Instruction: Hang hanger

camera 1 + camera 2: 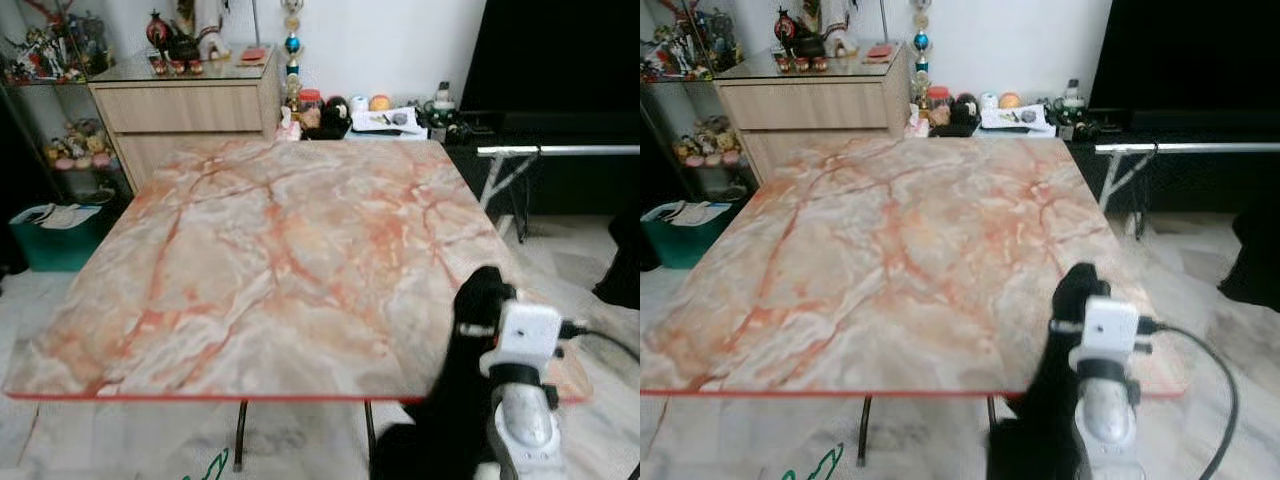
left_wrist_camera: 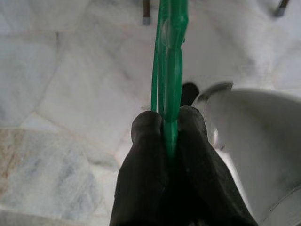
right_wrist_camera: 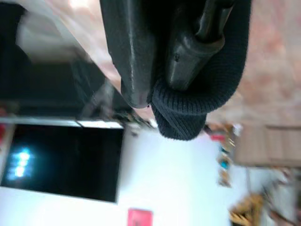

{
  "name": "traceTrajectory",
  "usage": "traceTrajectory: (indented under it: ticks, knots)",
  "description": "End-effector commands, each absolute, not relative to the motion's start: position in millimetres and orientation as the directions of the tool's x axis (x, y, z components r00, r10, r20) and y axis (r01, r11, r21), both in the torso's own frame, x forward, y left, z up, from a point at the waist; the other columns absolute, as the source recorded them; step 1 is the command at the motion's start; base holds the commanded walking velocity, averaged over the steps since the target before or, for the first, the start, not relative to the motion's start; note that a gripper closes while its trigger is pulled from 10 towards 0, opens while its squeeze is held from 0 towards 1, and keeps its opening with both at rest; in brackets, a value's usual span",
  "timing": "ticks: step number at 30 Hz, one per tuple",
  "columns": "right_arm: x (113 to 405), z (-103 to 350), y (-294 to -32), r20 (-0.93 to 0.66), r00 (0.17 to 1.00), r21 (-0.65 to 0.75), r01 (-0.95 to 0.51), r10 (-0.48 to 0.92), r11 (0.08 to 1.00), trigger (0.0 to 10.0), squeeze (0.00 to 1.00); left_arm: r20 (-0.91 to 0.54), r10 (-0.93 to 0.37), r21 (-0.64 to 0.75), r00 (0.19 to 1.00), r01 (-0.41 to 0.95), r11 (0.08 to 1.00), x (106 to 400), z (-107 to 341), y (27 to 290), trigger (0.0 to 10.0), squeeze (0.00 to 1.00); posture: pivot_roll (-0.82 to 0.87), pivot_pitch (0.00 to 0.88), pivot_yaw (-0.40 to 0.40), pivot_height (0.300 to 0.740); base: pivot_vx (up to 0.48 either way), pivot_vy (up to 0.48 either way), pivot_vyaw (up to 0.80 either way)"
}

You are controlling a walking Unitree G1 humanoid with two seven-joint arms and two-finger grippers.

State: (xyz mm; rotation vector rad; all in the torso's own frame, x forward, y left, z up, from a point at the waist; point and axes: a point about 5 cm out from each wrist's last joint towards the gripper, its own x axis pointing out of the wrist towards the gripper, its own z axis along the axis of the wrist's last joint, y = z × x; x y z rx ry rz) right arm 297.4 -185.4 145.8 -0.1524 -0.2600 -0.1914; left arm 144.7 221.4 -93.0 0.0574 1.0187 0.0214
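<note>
Green plastic hanger (image 2: 169,70) clamped between left gripper (image 2: 168,123) jaws, sticking out past fingertips (image 2: 146,123) over pale marble floor (image 2: 61,70). Hanger tip also low beside table leg (image 1: 241,432). Right gripper (image 3: 160,94) raised at near right corner of marble-patterned table (image 1: 270,270); jaws pinching dark knit fabric (image 3: 207,84), closed on it.

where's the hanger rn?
The green hanger is pinched in the left gripper, held low over the pale floor tiles in the left wrist view. Its tip shows below the marble table's near edge.
</note>
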Motion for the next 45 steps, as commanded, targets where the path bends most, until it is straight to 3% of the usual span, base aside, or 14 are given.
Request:
traceTrajectory:
  ticks: [1, 12, 14, 18, 19, 22, 29, 40, 45]
  knots:
    - [305.3, 180.4, -179.9, 0.387, 0.914, -0.119, 0.182, -0.123, 0.976, 10.0, 0.00, -0.853, 0.045, 0.064, 0.521, 0.019, 0.998, 144.7, -93.0, 221.9, 10.0, 0.00, 0.06, 0.000, 0.035, 0.740, 0.480, 0.000, 0.00]
    - [350.6, 266.1, -169.3, 0.571, 0.821, -0.154, 0.082, 0.021, 0.985, 10.0, 0.00, -0.849, 0.047, 0.064, 0.527, 0.015, 0.998, 148.4, -91.6, 221.9, 10.0, 0.00, 0.05, 0.011, 0.046, 0.740, 0.480, 0.000, 0.00]
    - [356.0, 267.2, -156.1, 0.553, 0.825, -0.224, 0.016, 0.114, 0.975, 10.0, 0.00, -0.851, 0.050, 0.067, 0.523, 0.014, 0.998, 147.3, -92.0, 222.3, 10.0, 0.00, 0.05, 0.014, 0.044, 0.740, 0.334, 0.000, 0.00]
    - [360.0, 246.2, -151.4, 0.464, 0.875, -0.264, -0.010, 0.137, 0.964, 10.0, 0.00, -0.854, 0.047, 0.062, 0.518, 0.012, 0.998, 145.6, -92.8, 221.7, 10.0, 0.00, 0.06, 0.021, 0.041, 0.740, 0.000, 0.000, 0.00]
    - [360.8, 226.1, -150.6, 0.382, 0.913, -0.279, -0.033, 0.142, 0.960, 10.0, 0.00, -0.855, 0.042, 0.058, 0.517, 0.016, 0.998, 144.9, -93.2, 220.9, 10.0, 0.00, 0.06, 0.024, 0.041, 0.740, 0.000, 0.000, 0.00]
    - [355.4, 195.7, -150.3, 0.274, 0.948, -0.305, -0.075, 0.163, 0.949, 10.0, 0.00, -0.857, 0.038, 0.055, 0.515, 0.018, 0.998, 143.7, -93.8, 219.8, 10.0, 0.00, 0.06, 0.028, 0.041, 0.740, 0.000, 0.000, 0.00]
    - [318.9, 147.4, -165.2, 0.102, 0.981, -0.194, -0.145, 0.167, 0.970, 10.0, 0.00, -0.863, 0.038, 0.059, 0.504, 0.024, 0.998, 139.6, -95.3, 220.1, 10.0, 0.00, 0.06, 0.039, 0.042, 0.740, 0.000, 0.000, 0.00]
    - [281.2, 119.4, -190.4, -0.015, 0.996, -0.127, 0.085, -0.087, 0.988, 10.0, 0.00, -0.879, 0.043, 0.062, 0.475, 0.025, 0.998, 132.0, -99.9, 212.7, 10.0, 0.00, 0.06, 0.045, 0.039, 0.740, 0.000, 0.000, 0.00]
    - [270.6, 118.5, -181.3, -0.035, 0.998, -0.119, 0.041, -0.046, 0.992, 10.0, 0.00, -0.881, 0.039, 0.058, 0.471, 0.026, 0.998, 131.2, -101.1, 208.2, 10.0, 0.00, 0.06, 0.045, 0.035, 0.740, 0.000, 0.000, 0.00]
